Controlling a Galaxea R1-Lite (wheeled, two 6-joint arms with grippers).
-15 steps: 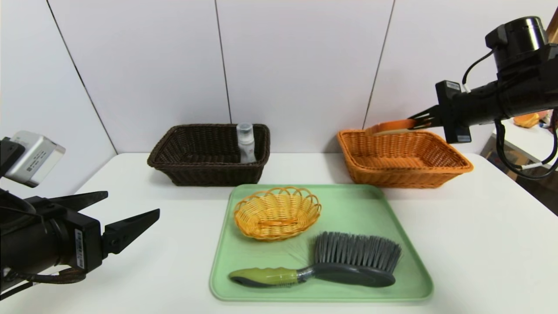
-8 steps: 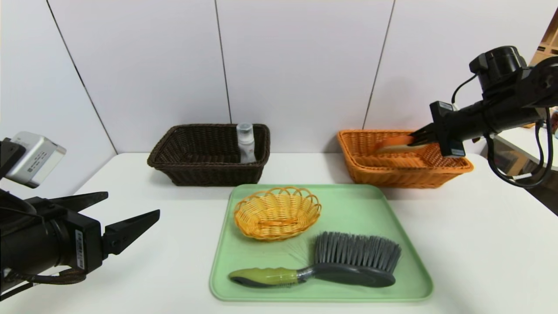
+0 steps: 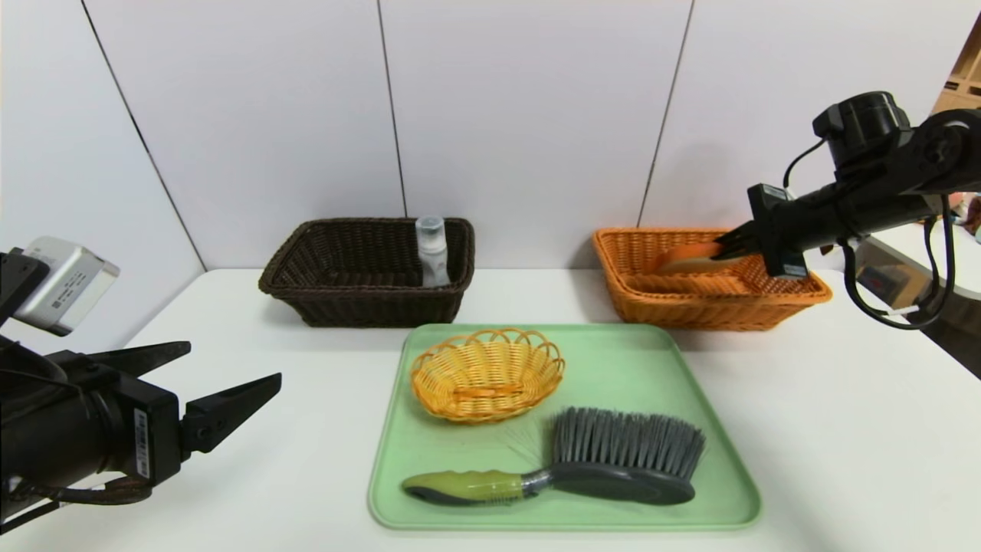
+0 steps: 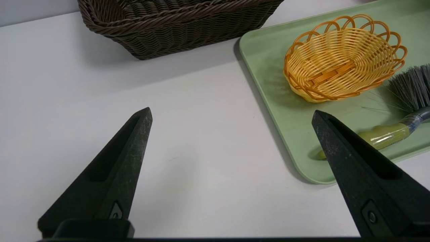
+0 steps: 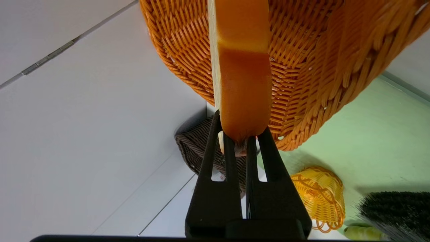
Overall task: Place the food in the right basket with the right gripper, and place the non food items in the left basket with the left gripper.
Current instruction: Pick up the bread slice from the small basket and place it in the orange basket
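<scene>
- Right gripper [image 3: 724, 250] reached in over the near-right rim of the orange basket [image 3: 797, 295], fingers clamped narrow on one end of a bread slice [image 3: 684, 259].
- Bread slice orange-crusted, pale on its cut face, hanging inside the basket walls below rim level; contact with the basket floor not discernible.
- In the right wrist view, slice [image 5: 242, 67] pinched at its tip between the black fingers [image 5: 216, 158], basket weave [image 5: 309, 80] close behind it.
- Left gripper [image 3: 218, 383] raised at the left edge of the white table [image 3: 843, 429], jaws spread wide, holding nothing, tips well apart from the tray.
- In the left wrist view, bare tabletop between the two fingers [image 4: 124, 151], tray corner [image 4: 302, 168] just past one tip.
- Dark brown basket [image 3: 306, 295] at the back left, near the wall; a clear bottle [image 3: 432, 253] upright inside, against its right wall.
- Green tray [image 3: 720, 491] centred on the table, its far edge close to both baskets' front rims, not touching the brown one.
- On the tray: small yellow wicker basket [image 3: 487, 373] at the far left part; brush [image 3: 598, 460] along the near edge, green handle to the left, grey bristles pointing away.
- Open tabletop left of the tray and to its right.
</scene>
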